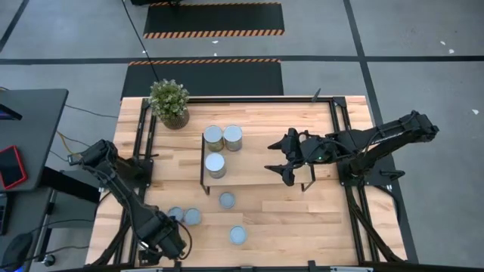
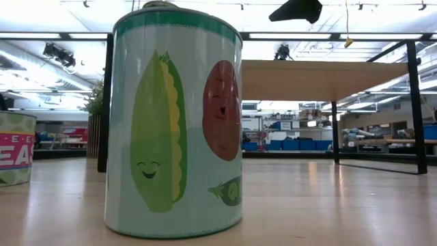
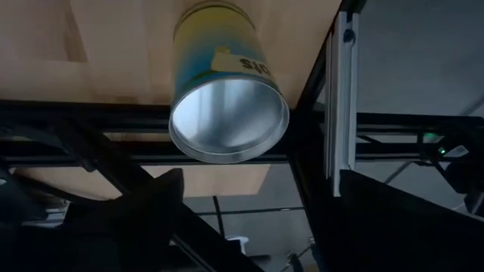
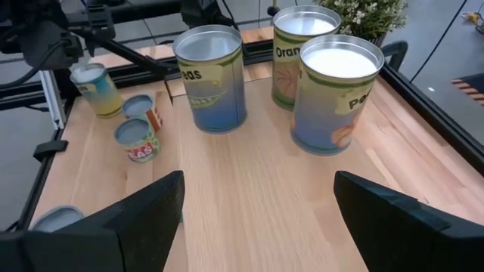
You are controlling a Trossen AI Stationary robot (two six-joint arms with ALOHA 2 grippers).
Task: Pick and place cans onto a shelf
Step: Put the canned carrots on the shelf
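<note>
Three cans (image 1: 215, 165) stand upright on the shelf (image 1: 257, 128), also shown in the right wrist view (image 4: 210, 75). Several more cans (image 1: 227, 200) stand on the table in front of it. My left gripper (image 1: 172, 243) hangs at the table's near left corner, open, above a yellow-and-blue can (image 3: 227, 83) and clear of it. My right gripper (image 1: 290, 160) hovers open over the shelf's right half, its fingers (image 4: 113, 227) pointing at the three shelf cans. In the low view a vegetable-labelled can (image 2: 174, 123) fills the foreground.
A potted plant (image 1: 169, 102) stands at the table's far left. Black frame rails (image 1: 144, 143) run along both short sides of the table. Bare shelf board lies between the right gripper and the three cans.
</note>
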